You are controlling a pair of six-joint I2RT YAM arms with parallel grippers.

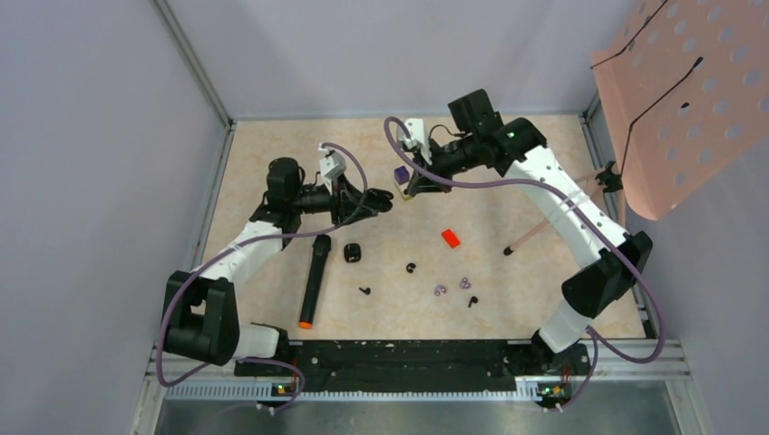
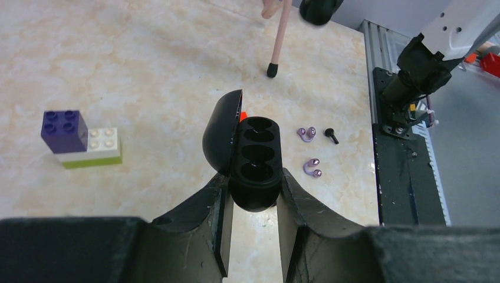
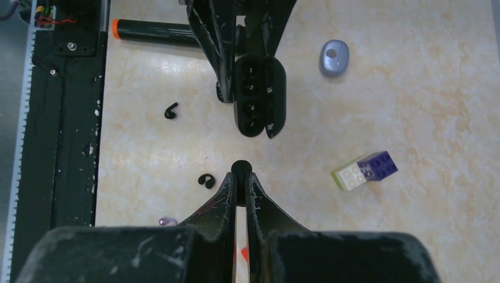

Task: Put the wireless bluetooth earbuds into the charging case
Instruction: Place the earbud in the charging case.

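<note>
From above, my left gripper (image 1: 379, 201) and right gripper (image 1: 410, 189) meet almost tip to tip over the far middle of the table (image 1: 526, 190), while loose earbuds (image 1: 411, 267) lie scattered nearer my bases. Through the left wrist camera, my fingers (image 2: 206, 206) are narrowed onto the sides of the open charging case (image 2: 255, 162), its lid swung left. Through the right wrist camera, my jaws are pinched together on a tiny black earbud (image 3: 240, 168), just short of the case's open end.
</note>
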